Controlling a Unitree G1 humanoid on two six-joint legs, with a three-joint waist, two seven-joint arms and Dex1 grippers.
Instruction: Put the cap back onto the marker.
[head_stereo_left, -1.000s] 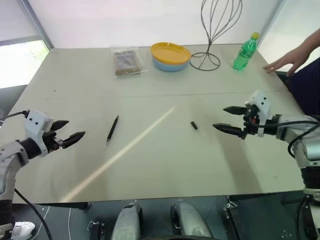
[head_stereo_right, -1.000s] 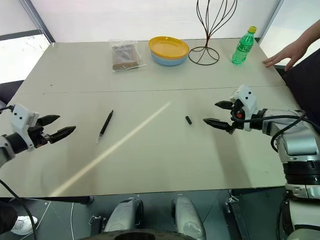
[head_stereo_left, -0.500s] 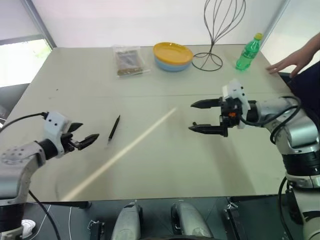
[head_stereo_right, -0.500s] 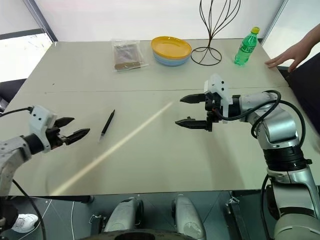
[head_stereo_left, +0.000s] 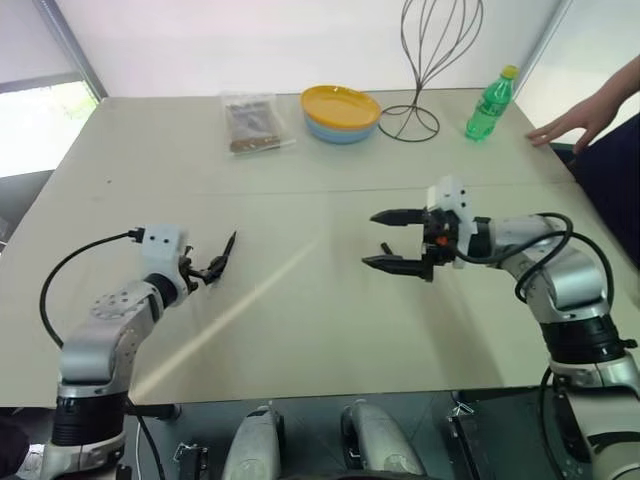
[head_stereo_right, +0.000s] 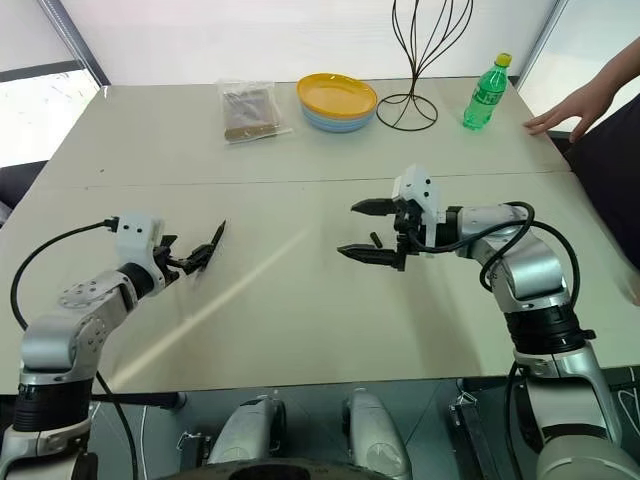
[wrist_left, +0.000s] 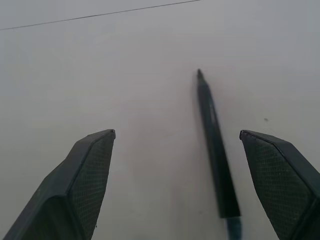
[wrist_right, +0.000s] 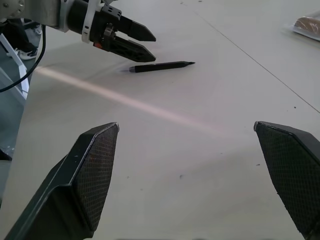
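Observation:
The marker (head_stereo_left: 228, 249), a thin black stick, lies on the table at the left. My left gripper (head_stereo_left: 207, 269) is open at the marker's near end. In the left wrist view the marker (wrist_left: 215, 145) lies between the fingers (wrist_left: 85, 175), closer to one of them and touching neither. The cap (head_stereo_right: 375, 240), a short black stub, lies mid-table. My right gripper (head_stereo_right: 348, 229) is open and points left, and the cap shows in the gap between its fingers, just behind the tips. The right wrist view shows the marker (wrist_right: 157, 66) and the left gripper (wrist_right: 120, 37) ahead.
Along the table's far edge stand a clear bag of brown contents (head_stereo_left: 252, 122), a yellow plate on a blue bowl (head_stereo_left: 341, 110), a black wire stand (head_stereo_left: 428, 70) and a green bottle (head_stereo_left: 490, 104). A person's hand (head_stereo_left: 575, 118) rests at the far right corner.
My left gripper moved right and forward up to the marker's near end. My right gripper swung left until its fingers framed the cap. Marker and cap stayed put.

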